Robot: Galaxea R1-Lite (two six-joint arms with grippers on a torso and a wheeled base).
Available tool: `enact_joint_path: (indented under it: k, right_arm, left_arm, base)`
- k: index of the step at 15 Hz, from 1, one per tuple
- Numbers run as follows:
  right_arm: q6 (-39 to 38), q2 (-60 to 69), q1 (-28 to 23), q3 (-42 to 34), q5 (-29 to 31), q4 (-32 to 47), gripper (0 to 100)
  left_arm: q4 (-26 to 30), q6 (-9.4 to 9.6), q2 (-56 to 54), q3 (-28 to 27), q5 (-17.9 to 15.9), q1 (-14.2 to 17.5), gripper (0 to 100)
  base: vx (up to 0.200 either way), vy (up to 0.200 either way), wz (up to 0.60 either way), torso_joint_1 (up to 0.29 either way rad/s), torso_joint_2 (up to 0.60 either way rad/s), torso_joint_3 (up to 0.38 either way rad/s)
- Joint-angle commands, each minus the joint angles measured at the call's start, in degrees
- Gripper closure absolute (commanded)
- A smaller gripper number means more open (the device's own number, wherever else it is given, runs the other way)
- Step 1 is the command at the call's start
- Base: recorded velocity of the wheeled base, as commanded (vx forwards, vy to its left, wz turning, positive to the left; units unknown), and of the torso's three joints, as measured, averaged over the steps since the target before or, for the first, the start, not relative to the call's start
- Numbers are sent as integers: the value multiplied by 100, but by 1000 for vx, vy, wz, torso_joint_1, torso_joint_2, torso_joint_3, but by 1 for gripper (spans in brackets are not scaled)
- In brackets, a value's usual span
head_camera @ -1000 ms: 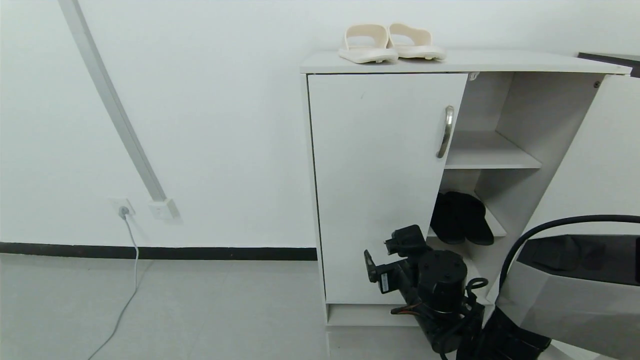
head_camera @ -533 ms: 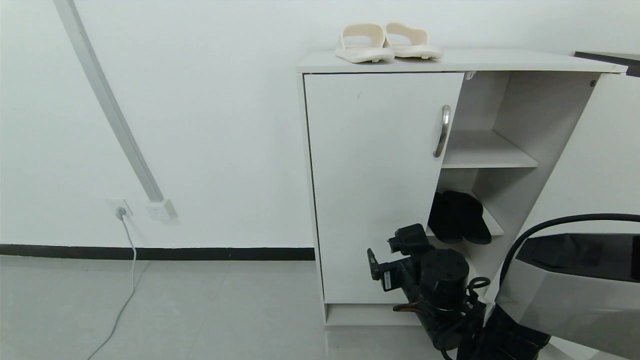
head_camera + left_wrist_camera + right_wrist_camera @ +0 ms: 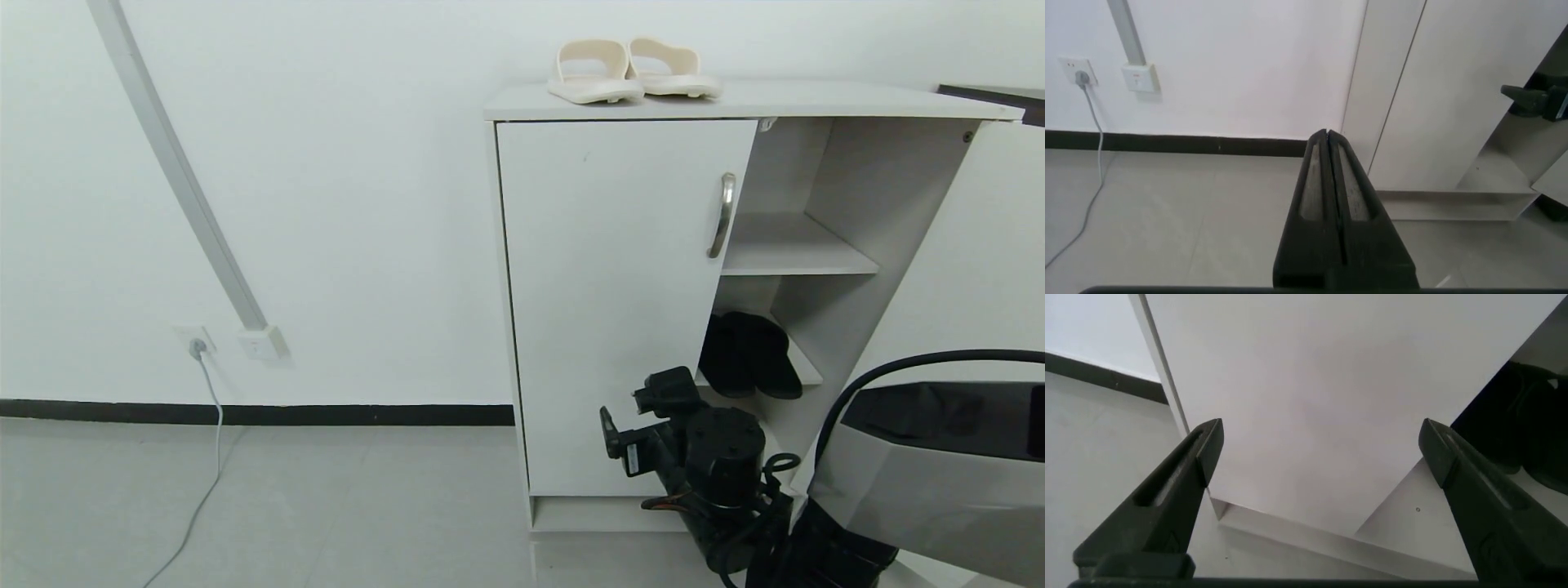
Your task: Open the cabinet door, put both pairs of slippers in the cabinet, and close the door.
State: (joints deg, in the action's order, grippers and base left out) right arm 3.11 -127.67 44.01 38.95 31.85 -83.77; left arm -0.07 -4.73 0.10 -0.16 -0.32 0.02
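A white cabinet [image 3: 816, 98] stands against the wall. Its left door [image 3: 620, 302] is closed, with a metal handle [image 3: 722, 214], and its right door [image 3: 971, 245] is swung open. A beige pair of slippers [image 3: 633, 72] rests on top. A black pair of slippers [image 3: 751, 355] [image 3: 1523, 416] lies on the lower shelf inside. My right gripper [image 3: 633, 408] [image 3: 1321, 437] is open and holds nothing, low in front of the closed door [image 3: 1315, 392]. My left gripper [image 3: 1327, 139] is shut on nothing, back from the cabinet and above the floor.
The upper shelf [image 3: 792, 249] is bare. A wall socket [image 3: 196, 343] with a grey cable and a slanted conduit [image 3: 175, 171] are on the wall to the left. Open grey floor [image 3: 286, 506] stretches left of the cabinet.
The whole head picture shifted slightly left a second ago, so the camera moved. Nothing else has visibly changed.
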Motion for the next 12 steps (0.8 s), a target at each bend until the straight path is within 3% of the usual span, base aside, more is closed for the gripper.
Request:
enact_joint_path:
  k: [1,3,12]
  right_arm:
    - [6,-12,3,-10,5,1,0]
    - [6,-12,3,-10,5,1,0]
    - [6,-47,3,-10,14,-7,0]
  left_arm:
    - [-1,-2,-1,-2,-3,-2,100]
    - [-1,-2,-1,-2,5,-2,100]
    - [-1,-2,8,-2,5,-2,100]
  base:
    - [0,0,0,-2,-232,-227]
    - [0,0,0,12,-163,-320]
    - [0,0,0,93,-476,-352]
